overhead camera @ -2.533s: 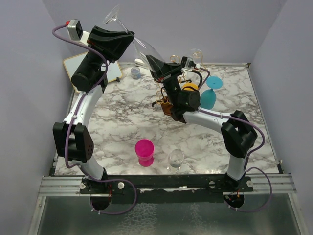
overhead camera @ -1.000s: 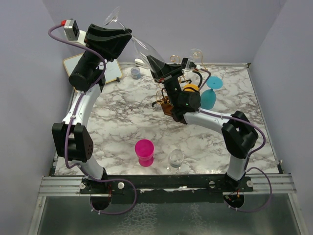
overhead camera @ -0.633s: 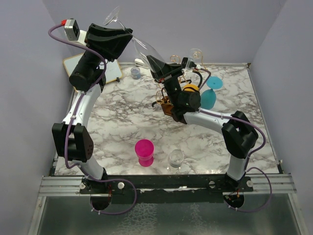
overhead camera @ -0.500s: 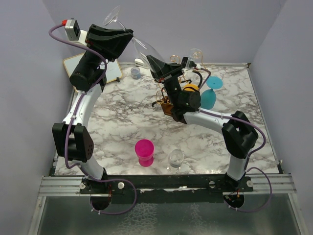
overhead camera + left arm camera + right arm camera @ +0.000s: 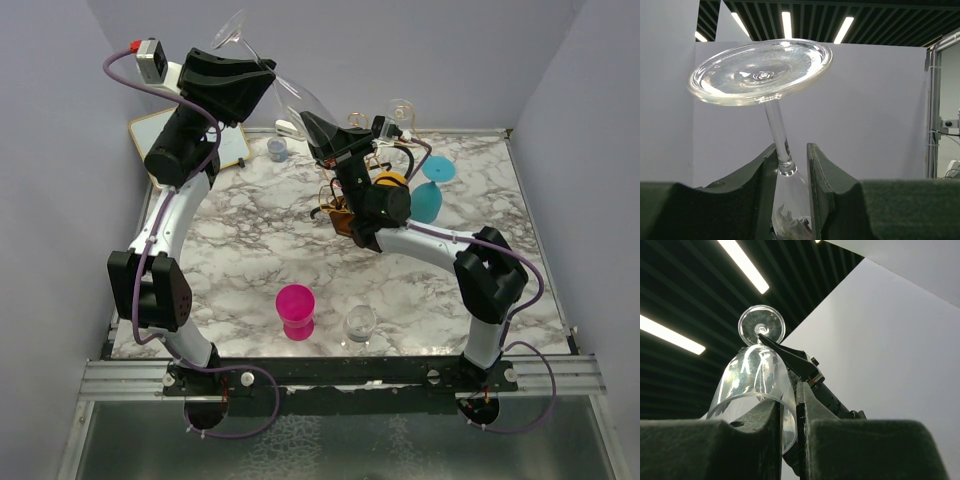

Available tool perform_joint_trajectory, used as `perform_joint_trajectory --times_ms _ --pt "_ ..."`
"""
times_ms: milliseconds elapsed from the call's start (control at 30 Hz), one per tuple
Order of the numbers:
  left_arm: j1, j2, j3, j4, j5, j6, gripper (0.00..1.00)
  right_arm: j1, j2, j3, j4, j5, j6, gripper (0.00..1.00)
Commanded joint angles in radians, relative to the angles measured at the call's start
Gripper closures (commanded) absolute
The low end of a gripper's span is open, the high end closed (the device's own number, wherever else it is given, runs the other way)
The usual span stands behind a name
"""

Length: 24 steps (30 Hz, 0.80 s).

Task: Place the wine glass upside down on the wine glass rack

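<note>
Wine glass (image 5: 297, 101) is aloft over the back of the counter (image 5: 240, 255), tilted, foot uppermost and bowl mouth pointing down toward the right. Left hand (image 5: 791, 165) is closed about the neck where stem meets bowl. The stem leans on one finger and the bowl's shoulder fills the gap below. Right hand (image 5: 788, 412) is clenched on the thin bowl wall at the rim. Wine glass rack (image 5: 330, 197) stands on the counter beneath and behind my right forearm, well below the glass. Handling judgement: clear, thin, rigid glass, light but brittle and slick against the pads. The rim pinch is the weakest place to load, since a squeeze or twist there could chip or crack it. The neck is the sounder hold: stiffest section, and the flare of the bowl and the foot stop it sliding through. For hanging, I judge the stem must stay free to enter a wire loop, so support should come from the bowl, gently.
</note>
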Motion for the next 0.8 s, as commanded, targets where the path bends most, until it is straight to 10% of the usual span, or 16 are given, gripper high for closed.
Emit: perform_joint_trajectory --times_ms 0,167,467,767 --pt "-0.012 -0.003 0.008 0.175 0.022 0.006 0.70 -0.005 -0.013 0.034 0.323 0.027 -0.004 0.99" --pt "-0.014 -0.001 0.009 0.179 0.023 0.013 1.00 -0.006 -0.004 0.040 0.323 0.026 0.010 0.99" --pt "-0.009 -0.005 0.150 -0.041 0.139 0.063 1.00 -0.005 0.011 0.066 0.321 -0.056 -0.072 0.96" --pt "0.009 -0.031 0.217 -0.180 0.195 0.162 1.00 -0.005 -0.011 0.023 0.321 -0.027 -0.115 0.25"
